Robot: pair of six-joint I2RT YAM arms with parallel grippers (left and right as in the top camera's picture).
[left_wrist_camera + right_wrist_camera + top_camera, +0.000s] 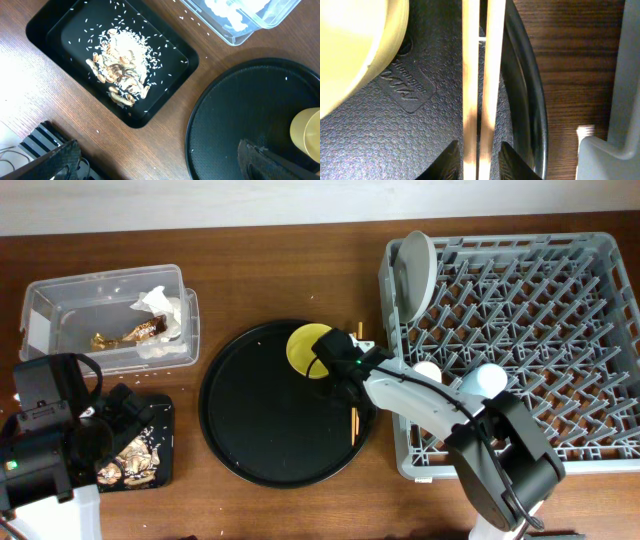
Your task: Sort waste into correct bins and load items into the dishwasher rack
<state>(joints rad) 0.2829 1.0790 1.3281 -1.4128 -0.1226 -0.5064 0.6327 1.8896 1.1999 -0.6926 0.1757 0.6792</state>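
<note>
1. At the table's left edge, the clear rectangular plastic box [60, 295] holds the crumpled white paper napkin [160, 305] and the small gold-brown wrapper [130, 333]. In front of it, the shallow black rectangular tray [60, 20] carries the brownish food scraps with white rice grains [120, 70]. The left gripper [160, 162] hangs near that tray, fingers spread wide and empty.
2. The large round black tray [260, 430] sits mid-table, with the yellow bowl [305, 348] near its far right rim.
3. The pair of wooden chopsticks [470, 80] lies side by side along the round tray's right edge, just beside the bowl.
   - The right gripper [479, 157] straddles both sticks, its fingers [449, 161] close against them. Whether they are actually clenched I cannot tell.
   - The sticks are probably light, stiff and smooth, so they may roll or scissor apart.
   - A pinch across both at once, near mid-length, should keep them parallel.
4. The large square grey plastic rack [560, 330] fills the table's right side.
   - The grey round plate [415, 270] stands at its far left corner.
   - The two small whitish cups [488, 380] sit along its near left side.
</note>
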